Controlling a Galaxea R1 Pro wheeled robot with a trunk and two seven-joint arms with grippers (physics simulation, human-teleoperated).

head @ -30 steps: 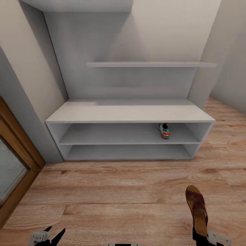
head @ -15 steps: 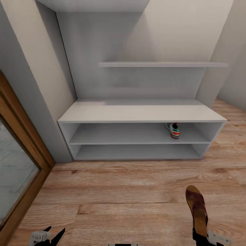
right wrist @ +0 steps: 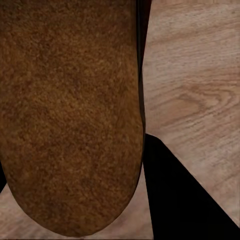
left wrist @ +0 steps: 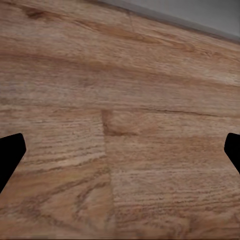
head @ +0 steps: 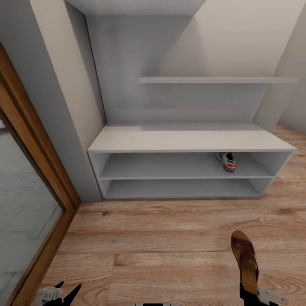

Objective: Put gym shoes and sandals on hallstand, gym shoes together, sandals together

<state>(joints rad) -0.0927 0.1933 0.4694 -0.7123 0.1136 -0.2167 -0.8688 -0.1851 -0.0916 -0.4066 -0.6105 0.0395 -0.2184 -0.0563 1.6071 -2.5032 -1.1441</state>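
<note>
Right tool (head: 248,293) clenched on a sandal (head: 245,260). Left tool (head: 63,293) released above corridor floor (head: 161,246). One gym shoe (head: 229,162) on hallstand (head: 191,140) upper slot.

hallstand (head: 191,140) stands ahead against the wall, on the corridor floor (head: 170,238) | gym shoe (head: 228,161) sits in its upper slot, toward the right end | sandal (head: 245,261) is near the robot at lower right, in the right gripper (head: 248,295), well before the hallstand | door frame (head: 38,170) runs along the left
</note>
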